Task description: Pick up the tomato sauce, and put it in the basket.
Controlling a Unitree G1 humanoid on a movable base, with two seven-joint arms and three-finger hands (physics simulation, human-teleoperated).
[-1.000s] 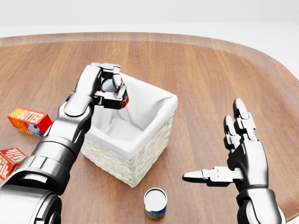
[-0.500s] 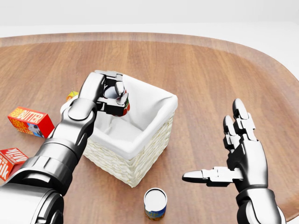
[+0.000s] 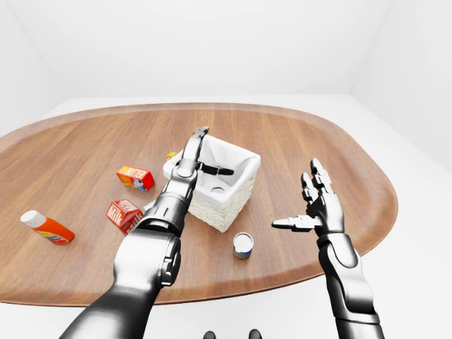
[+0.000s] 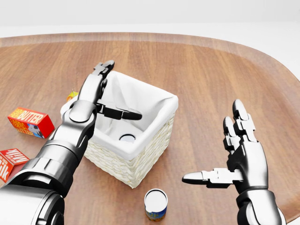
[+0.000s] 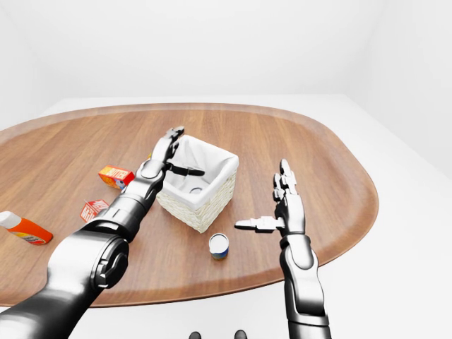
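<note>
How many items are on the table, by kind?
Cans: 2, one in the basket, one on the table
Cartons: 2, butter box, red carton
Bottles: 1
Baskets: 1
Partly hidden item by the basket: 1
Total: 7

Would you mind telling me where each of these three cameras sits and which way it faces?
Head view: on the robot's head, angled down at the basket; the open left robot hand over it, the open right robot hand at right.
Left-eye view: on the head, wider, taking in the whole table, both arms and the orange bottle.
Right-eye view: the paired eye, nearly the same picture.
All three share the basket, the can inside it and the can outside it.
</note>
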